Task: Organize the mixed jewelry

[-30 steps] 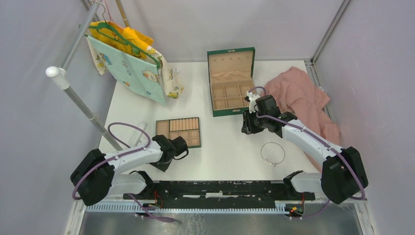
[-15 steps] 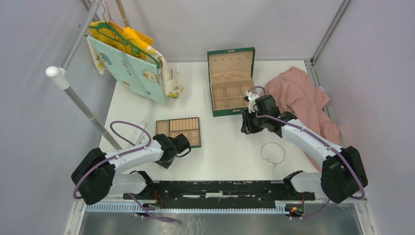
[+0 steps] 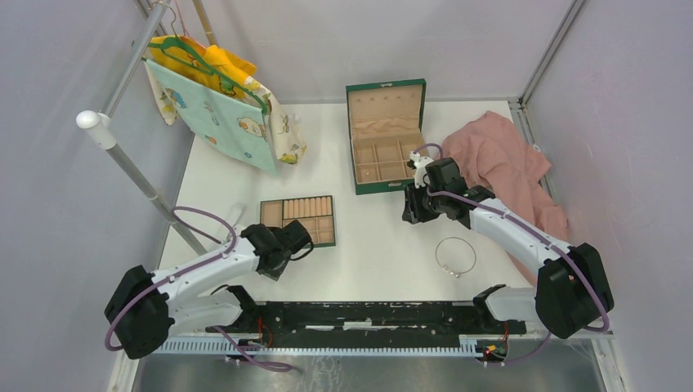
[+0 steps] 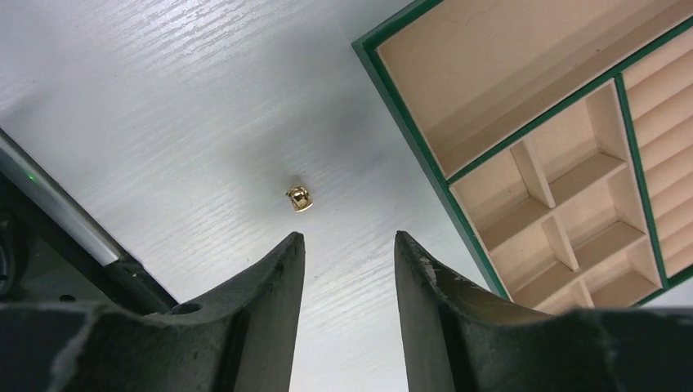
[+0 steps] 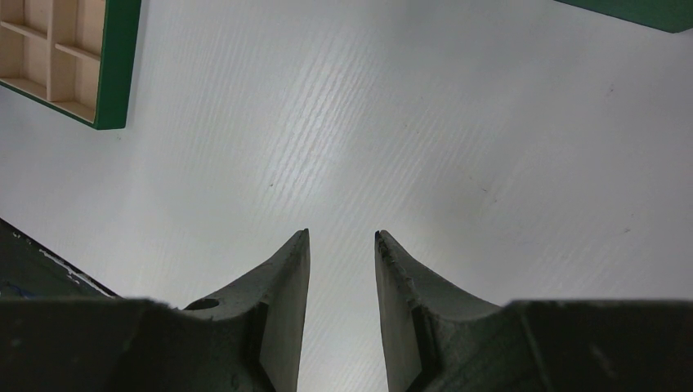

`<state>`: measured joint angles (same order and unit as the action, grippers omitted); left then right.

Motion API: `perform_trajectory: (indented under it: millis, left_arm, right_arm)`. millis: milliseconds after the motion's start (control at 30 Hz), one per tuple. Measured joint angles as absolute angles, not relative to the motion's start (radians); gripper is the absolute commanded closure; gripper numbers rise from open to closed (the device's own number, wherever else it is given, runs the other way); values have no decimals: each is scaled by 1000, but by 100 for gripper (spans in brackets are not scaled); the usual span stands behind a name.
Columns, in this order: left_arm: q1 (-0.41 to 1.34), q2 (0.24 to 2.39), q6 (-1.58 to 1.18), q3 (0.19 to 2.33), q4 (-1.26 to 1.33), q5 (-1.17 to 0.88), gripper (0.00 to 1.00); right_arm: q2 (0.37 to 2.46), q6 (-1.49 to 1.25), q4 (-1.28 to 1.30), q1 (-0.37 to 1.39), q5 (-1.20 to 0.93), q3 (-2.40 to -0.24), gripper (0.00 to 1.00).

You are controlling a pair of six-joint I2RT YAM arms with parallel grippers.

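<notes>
A tiny gold piece (image 4: 300,198) lies on the white table, just ahead of my left gripper (image 4: 349,237) and slightly left of its gap. That gripper is open and empty, beside the front left corner of the divider tray (image 4: 419,155). In the top view the left gripper (image 3: 266,260) sits by the tray (image 3: 298,220); the gold piece is too small to make out there. The silver wire hoop (image 3: 455,256) lies on the table to the right. My right gripper (image 3: 411,214) is above it in that view, open and empty over bare table (image 5: 342,234).
The open green jewelry box (image 3: 386,139) stands at the back centre. A pink cloth (image 3: 507,163) lies at the right. Children's clothes (image 3: 221,98) hang on a rack at the back left, and its slanted pole (image 3: 147,184) runs down toward the left arm.
My left elbow has swung left and my left gripper has risen a little. The right arm and the hoop have not moved.
</notes>
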<state>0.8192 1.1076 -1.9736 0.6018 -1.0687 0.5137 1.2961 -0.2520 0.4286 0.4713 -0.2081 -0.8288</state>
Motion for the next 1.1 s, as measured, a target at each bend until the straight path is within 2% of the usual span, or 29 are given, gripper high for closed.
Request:
perform_trajectory:
  millis: [267,633,1100]
  left_arm:
    - [787,999,-1972,563,-1116,514,46]
    - [704,1107,-1909,543,-1066,486,50]
    - [650,1064,-1734,492,-944,468,54]
  right_arm:
    - [1306,-252,429,471,-206,-834,59]
    - [1306,-252,429,476,-206,-834,59]
    - [1306,-252,429,476,-205,-834,59]
